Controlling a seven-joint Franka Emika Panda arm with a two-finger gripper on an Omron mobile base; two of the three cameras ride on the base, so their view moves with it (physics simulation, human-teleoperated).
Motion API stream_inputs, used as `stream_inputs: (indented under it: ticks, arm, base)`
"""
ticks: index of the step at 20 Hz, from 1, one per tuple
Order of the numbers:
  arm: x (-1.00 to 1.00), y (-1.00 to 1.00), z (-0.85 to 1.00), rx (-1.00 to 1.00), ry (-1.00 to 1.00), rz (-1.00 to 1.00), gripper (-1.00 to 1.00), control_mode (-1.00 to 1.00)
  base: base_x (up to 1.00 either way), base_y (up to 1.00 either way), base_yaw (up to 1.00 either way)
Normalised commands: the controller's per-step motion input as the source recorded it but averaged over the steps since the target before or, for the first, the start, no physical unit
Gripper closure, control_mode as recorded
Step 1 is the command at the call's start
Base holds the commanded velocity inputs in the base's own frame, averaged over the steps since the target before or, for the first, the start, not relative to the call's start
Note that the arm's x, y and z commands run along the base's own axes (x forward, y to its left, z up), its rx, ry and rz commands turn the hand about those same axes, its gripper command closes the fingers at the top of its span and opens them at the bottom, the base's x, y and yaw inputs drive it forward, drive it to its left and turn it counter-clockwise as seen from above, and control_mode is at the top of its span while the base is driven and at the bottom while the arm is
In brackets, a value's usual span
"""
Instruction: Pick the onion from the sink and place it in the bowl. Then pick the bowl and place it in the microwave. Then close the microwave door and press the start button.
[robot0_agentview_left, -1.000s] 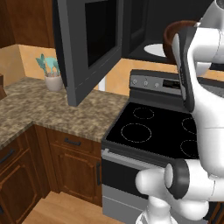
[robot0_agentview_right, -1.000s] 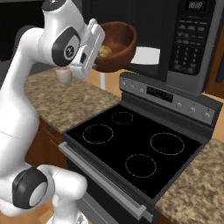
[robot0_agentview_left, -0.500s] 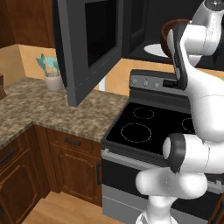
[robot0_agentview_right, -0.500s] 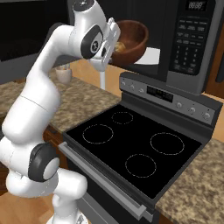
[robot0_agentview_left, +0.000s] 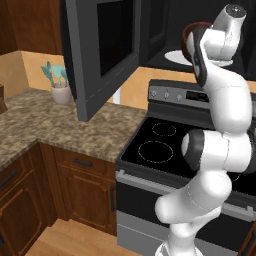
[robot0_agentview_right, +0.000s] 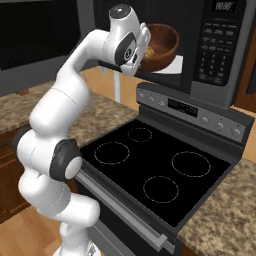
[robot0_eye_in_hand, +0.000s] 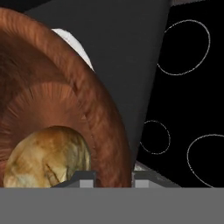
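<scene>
Below the pincer (robot0_agentview_right: 146, 46) sits a black glass cooktop (robot0_agentview_right: 150, 172) marked with four thin white burner rings; a grey control panel (robot0_agentview_right: 195, 109) with knobs and a small display runs along its rear edge. Speckled brown granite counter (robot0_agentview_left: 60, 127) extends to the left of the pincer and wraps around a corner. Under the counter stand brown wooden cabinets (robot0_agentview_left: 82, 192) with dark handles. A white pot holding a teal plant (robot0_agentview_left: 61, 86) rests on the counter against a tan wall (robot0_agentview_left: 25, 70), well left of the pincer. The floor (robot0_agentview_left: 75, 242) is light wood planking. Lighting is even, without strong shadows.
</scene>
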Motion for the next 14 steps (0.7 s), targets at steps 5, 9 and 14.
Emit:
stream_inputs:
  ticks: [5, 9, 14]
  arm:
    - [0.69, -0.22, -0.15, 0.04, 0.0, 0.0, 1.0, -1.0]
    - [0.66, -0.04, -0.33, 0.0, 0.0, 0.0, 1.0, -1.0]
    - [0.19, 0.0, -0.57, 0.0, -0.13, 0.01, -1.0, -1.0]
  base:
    - [0.0, 0.0, 0.0]
    - [0.0, 0.0, 0.0]
    - [0.0, 0.0, 0.0]
